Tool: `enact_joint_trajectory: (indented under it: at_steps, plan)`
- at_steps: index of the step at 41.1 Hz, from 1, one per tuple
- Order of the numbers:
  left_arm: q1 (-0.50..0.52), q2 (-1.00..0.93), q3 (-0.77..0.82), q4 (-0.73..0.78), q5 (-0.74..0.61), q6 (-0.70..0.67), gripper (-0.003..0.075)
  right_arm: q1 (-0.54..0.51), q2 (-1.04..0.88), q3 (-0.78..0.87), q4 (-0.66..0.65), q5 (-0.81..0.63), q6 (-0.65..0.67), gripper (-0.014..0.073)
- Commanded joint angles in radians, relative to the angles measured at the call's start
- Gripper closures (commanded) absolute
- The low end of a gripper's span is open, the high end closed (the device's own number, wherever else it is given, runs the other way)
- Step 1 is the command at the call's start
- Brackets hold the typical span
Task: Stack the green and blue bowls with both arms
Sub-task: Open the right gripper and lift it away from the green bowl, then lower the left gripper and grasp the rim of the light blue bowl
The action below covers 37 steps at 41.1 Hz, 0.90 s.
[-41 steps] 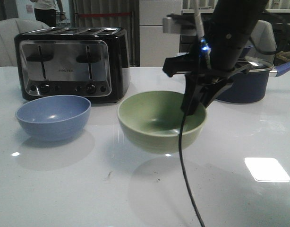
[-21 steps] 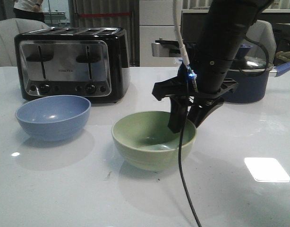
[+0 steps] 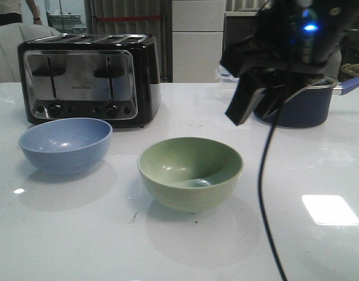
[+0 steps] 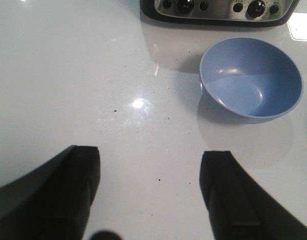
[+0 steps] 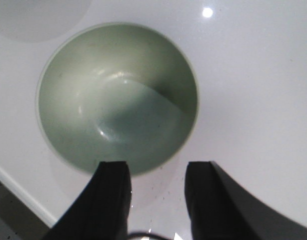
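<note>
The pale green bowl point(image 3: 190, 172) stands upright on the white table, right of the periwinkle blue bowl point(image 3: 65, 144); the two are apart. My right gripper point(image 3: 252, 102) is open and empty, above and to the right of the green bowl and clear of it. In the right wrist view the gripper point(image 5: 157, 175) hovers over the table just beside the green bowl's point(image 5: 117, 97) rim. My left gripper point(image 4: 149, 165) is open and empty over bare table, with the blue bowl point(image 4: 251, 77) a little way off. The left arm is out of the front view.
A black and chrome toaster point(image 3: 89, 79) stands behind the blue bowl. A dark navy lidded pot point(image 3: 296, 105) stands behind the right arm. A black cable point(image 3: 263, 193) hangs from the right arm. The table's edge point(image 5: 18, 197) shows in the right wrist view.
The right gripper lowered the green bowl onto the table, opened and let it go. It then rose up and to the right. The blue bowl has not moved.
</note>
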Motion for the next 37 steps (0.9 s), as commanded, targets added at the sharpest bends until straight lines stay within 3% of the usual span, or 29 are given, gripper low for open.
enact_joint_trajectory:
  at_steps: [1, 13, 18, 25, 37]
  plan:
    - [-0.014, 0.003, -0.039, -0.033, -0.071, 0.039, 0.0223, 0.001, -0.168, 0.092, 0.000, -0.088, -0.013, 0.0200]
    - [-0.144, 0.187, -0.148, -0.029, -0.069, 0.062, 0.0223, 0.001, -0.437, 0.278, 0.010, -0.100, -0.010, 0.0200]
    - [-0.149, 0.322, -0.229, -0.032, -0.052, 0.062, 0.0204, 0.001, -0.455, 0.279, 0.012, -0.093, -0.010, 0.0200]
    - [-0.149, 0.548, -0.365, -0.032, -0.029, 0.061, 0.0076, 0.001, -0.455, 0.279, 0.012, -0.093, -0.010, 0.0200]
    - [-0.149, 0.866, -0.558, -0.016, -0.025, 0.061, 0.0088, 0.001, -0.455, 0.279, 0.012, -0.093, -0.010, 0.0200]
